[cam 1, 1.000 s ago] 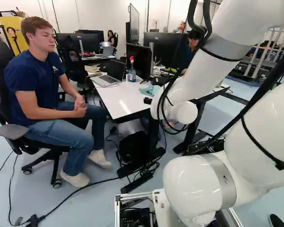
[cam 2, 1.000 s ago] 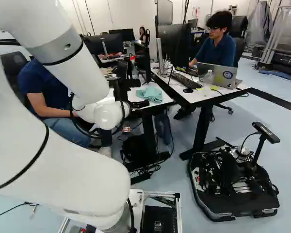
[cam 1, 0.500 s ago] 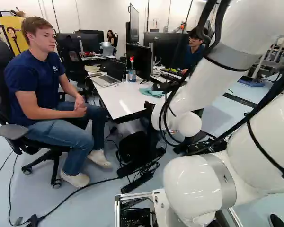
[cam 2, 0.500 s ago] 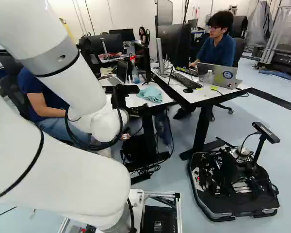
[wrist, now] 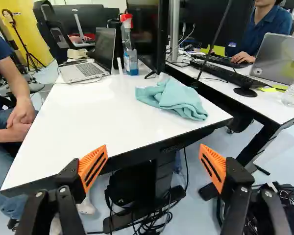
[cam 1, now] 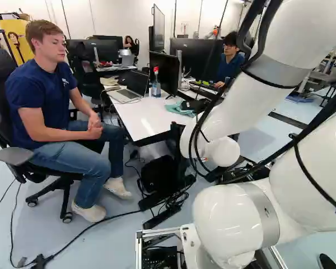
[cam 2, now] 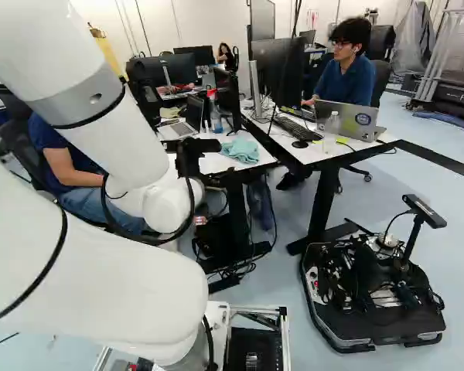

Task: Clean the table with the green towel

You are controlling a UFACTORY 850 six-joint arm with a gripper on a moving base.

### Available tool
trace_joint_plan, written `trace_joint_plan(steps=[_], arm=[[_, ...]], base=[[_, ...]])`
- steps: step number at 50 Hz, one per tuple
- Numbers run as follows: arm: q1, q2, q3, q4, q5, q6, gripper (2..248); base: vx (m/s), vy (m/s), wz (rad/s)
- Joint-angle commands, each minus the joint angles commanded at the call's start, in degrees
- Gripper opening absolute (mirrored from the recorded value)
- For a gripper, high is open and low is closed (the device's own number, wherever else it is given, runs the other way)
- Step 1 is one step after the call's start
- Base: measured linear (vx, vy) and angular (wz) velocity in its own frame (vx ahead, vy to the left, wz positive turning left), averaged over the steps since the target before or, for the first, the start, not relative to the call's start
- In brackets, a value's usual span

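In the right base view my gripper (cam 2: 209,179) is at the near edge of the white table (cam 2: 216,164), partly hidden by the arm. The wrist view shows the gripper (wrist: 152,167) open and empty, its orange pads wide apart just short of the edge of the white table (wrist: 98,122). The green towel (wrist: 172,99) lies crumpled on the tabletop, ahead of the gripper and nearer its right-hand finger. It also shows in the right base view as a light teal towel (cam 2: 240,150).
On the table's far part stand a laptop (wrist: 90,63) and a spray bottle (wrist: 129,49), beside a monitor (wrist: 146,34). A second desk (wrist: 279,105) adjoins. Another robot (cam 2: 371,286) stands on the floor. A person sits close beside the table's left side.
The arm has shifted against its lowest joint, and the gripper has moved away from in front of the towel in the right base view. The towel lies unmoved; the base has not moved.
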Motion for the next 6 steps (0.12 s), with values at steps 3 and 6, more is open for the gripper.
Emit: trace_joint_plan(steps=[3, 6], arm=[[0.00, 0.00, 0.00, 0.00, 0.00, 0.00, 247], [0.00, 0.00, 0.00, 0.00, 0.00, 0.00, 247]], base=[[0.000, 0.000, 0.000], [0.000, 0.000, 0.000]])
